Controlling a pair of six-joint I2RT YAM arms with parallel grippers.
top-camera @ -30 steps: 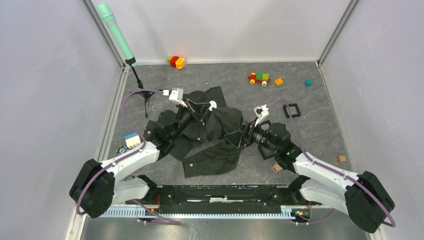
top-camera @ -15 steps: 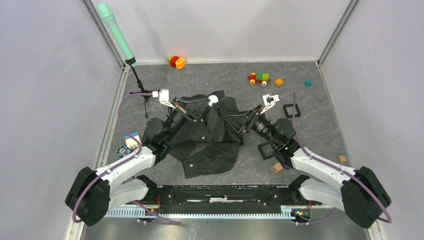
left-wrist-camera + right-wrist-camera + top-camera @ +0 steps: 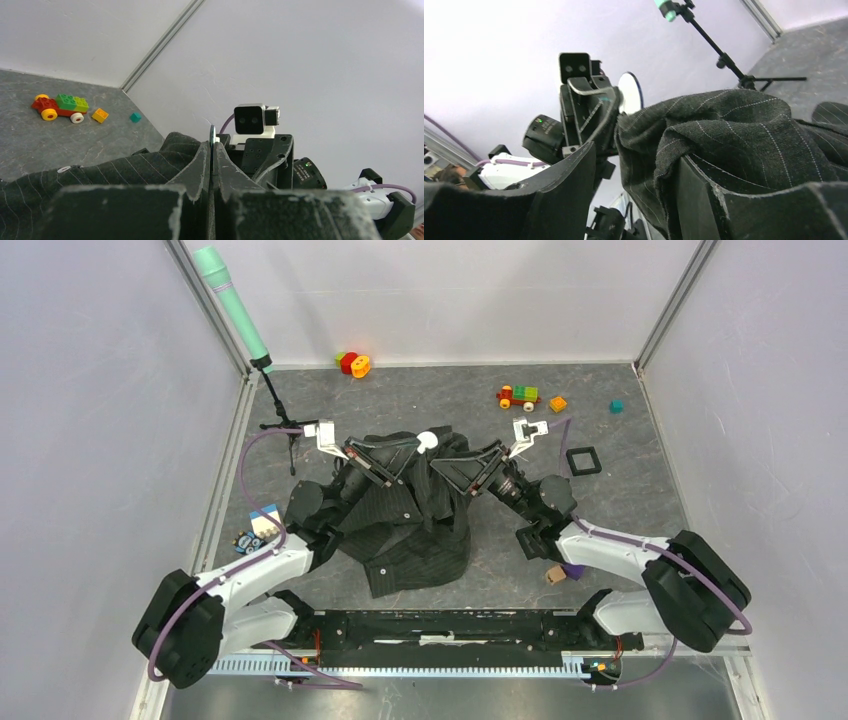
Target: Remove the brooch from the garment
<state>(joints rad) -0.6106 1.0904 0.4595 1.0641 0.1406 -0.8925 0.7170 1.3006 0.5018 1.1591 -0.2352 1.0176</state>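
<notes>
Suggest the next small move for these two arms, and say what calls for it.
Probably close the right fingers on the cloth while the left hand stays still. The left is shut on the brooch, whose disc sits against the raised garment, and a fold of that cloth lies between the right fingers.

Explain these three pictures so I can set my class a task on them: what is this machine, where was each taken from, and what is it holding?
Two robot arms, left and right, are bolted at the near edge of a table; each ends in a two-fingered tool. The wide picture looks down from above; the other two come from wrist cameras. On the table lie a dark pinstriped shirt, a toy train, an orange block and a black square frame. The left tool is shut on a small round disc, the brooch. A raised shirt fold sits between the right tool's fingers; whether it is clamped is unclear.
</notes>
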